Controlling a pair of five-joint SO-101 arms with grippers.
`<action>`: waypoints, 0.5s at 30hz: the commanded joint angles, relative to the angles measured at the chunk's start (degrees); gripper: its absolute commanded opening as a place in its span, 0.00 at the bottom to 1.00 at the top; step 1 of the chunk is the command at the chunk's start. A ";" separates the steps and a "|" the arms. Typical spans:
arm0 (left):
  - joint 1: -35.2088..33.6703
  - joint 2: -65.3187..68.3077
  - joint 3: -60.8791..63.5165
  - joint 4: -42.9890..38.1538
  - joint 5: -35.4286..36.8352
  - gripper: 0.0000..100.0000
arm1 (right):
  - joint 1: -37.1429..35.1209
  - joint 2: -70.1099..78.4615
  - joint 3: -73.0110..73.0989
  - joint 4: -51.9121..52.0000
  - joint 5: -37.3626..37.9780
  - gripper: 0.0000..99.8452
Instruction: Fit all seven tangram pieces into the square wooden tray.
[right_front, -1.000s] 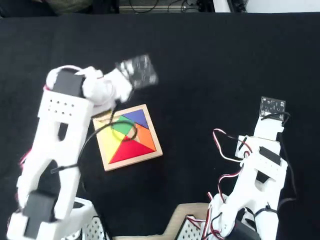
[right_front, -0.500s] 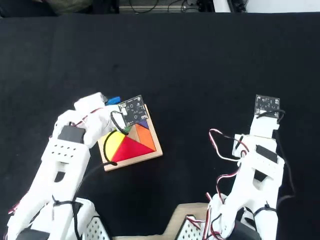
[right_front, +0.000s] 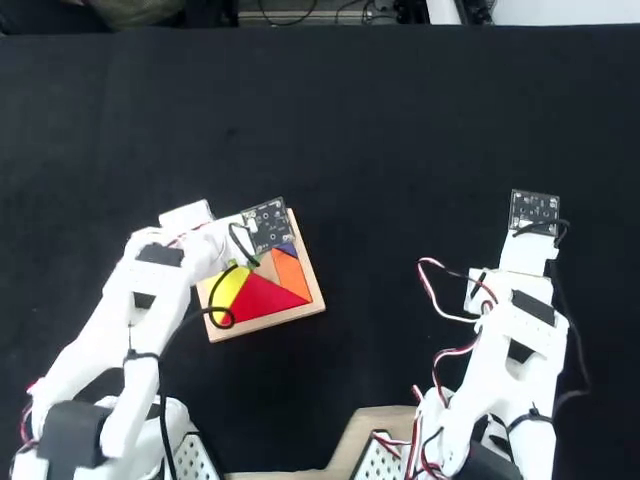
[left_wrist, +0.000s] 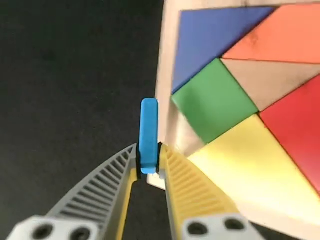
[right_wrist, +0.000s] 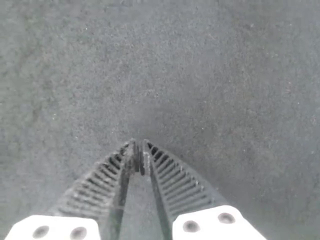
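The square wooden tray (right_front: 265, 322) lies left of centre on the black cloth, holding red (right_front: 262, 297), orange (right_front: 291, 268) and yellow (right_front: 228, 285) pieces. The left arm's wrist (right_front: 265, 225) hangs over its far corner. In the left wrist view my left gripper (left_wrist: 147, 161) is shut on a thin blue piece (left_wrist: 148, 132), held on edge just outside the tray's rim (left_wrist: 167, 75) beside the green square (left_wrist: 215, 100). A bare wooden patch (left_wrist: 272, 77) shows among the pieces. My right gripper (right_wrist: 138, 152) is shut on nothing, low over the cloth at the right (right_front: 540, 210).
A light wooden board (right_front: 375, 425) and the arms' bases sit at the near edge. Open black cloth stretches between the tray and the right arm and across the far half of the table.
The left arm has swung down from behind the tray to its far corner, bringing the blue piece to the rim. The right arm shifted slightly a second ago, then stayed put.
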 joint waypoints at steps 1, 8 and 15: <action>-0.92 1.76 1.19 -5.89 -0.26 0.03 | -0.53 0.48 -0.84 -0.88 0.44 0.01; -0.92 3.43 1.01 -5.71 0.09 0.03 | -0.53 0.48 -0.84 -0.88 0.44 0.01; -0.92 3.43 2.51 -5.63 0.18 0.03 | -0.53 0.48 -0.84 -0.88 0.44 0.01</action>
